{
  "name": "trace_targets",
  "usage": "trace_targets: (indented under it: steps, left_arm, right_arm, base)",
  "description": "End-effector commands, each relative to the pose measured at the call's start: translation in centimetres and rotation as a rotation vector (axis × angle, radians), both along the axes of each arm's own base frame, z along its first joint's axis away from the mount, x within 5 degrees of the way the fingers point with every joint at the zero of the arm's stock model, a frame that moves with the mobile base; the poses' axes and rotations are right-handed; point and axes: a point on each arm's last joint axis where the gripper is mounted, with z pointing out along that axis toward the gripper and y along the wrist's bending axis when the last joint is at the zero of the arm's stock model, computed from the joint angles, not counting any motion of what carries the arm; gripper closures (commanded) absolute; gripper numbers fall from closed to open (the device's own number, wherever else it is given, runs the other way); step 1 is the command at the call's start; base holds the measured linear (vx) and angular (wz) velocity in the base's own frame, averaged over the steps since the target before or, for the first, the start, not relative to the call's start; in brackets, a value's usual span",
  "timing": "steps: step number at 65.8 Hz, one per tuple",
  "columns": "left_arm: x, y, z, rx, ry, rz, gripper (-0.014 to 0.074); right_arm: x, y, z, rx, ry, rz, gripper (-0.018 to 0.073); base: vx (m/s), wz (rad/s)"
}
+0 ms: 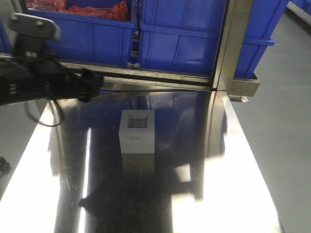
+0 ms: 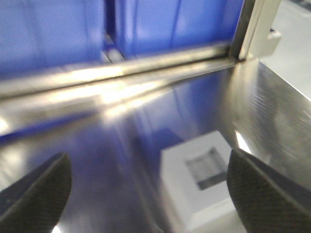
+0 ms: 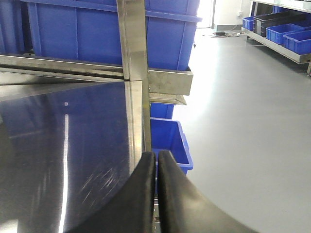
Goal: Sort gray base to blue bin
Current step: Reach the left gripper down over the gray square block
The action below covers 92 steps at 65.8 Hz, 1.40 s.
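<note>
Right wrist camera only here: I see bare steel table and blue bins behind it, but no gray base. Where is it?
Observer: The gray base stands near the middle of the table, with its square recess facing up.
Operator: Is the left end effector on it?
Observer: No. The left end effector is open and hangs over the table's far left side, apart from the base.
</note>
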Motion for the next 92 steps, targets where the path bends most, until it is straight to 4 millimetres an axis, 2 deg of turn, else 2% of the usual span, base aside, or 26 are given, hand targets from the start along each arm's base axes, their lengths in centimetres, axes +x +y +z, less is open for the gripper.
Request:
trace_targets:
  steps: [1, 12, 23, 42, 56, 83, 92]
  left_arm:
    - [2.0, -1.3, 0.7, -0.084, 0.002, 0.016, -0.0034]
    - [5.7, -2.9, -1.9, -0.084, 0.116, 0.022, -0.0034]
    - [8.5, -4.7, -4.4, -0.078, 0.206, 0.013, -0.0033]
    - [11.9, -6.6, -8.0, -0.050, 0.312, 0.001, -0.0032]
    - [12.5, -6.9, -10.1, -0.040, 0.366, 0.005, -0.0032]
    - [12.5, -7.0, -11.7, -0.014, 0.433, 0.004, -0.0027]
    - [12.4, -6.9, -11.8, -0.009, 0.449, 0.002, 0.0001]
  right_arm:
    - [0.2, 0.0, 0.5, -0.018, -0.052, 0.001, 0.0564]
    - [0.2, 0.0, 0.5, -0.018, -0.052, 0.001, 0.0564]
    - [0.2, 0.0, 0.5, -0.018, -0.052, 0.001, 0.0564]
    - [0.2, 0.0, 0.5, -0.018, -0.052, 0.001, 0.0564]
    - [0.2, 0.0, 0.5, -0.018, -0.052, 0.001, 0.0564]
    - [0.2, 0.0, 0.5, -0.018, -0.052, 0.001, 0.0564]
    - [0.2, 0.0, 0.5, -0.018, -0.052, 0.001, 0.0564]
  base:
    - [0.00, 0.00]
    - [0.00, 0.00]
    - [0.00, 0.00]
    - [0.00, 0.00]
    - [0.00, 0.00]
    - [0.00, 0.00]
    - [0.00, 0.00]
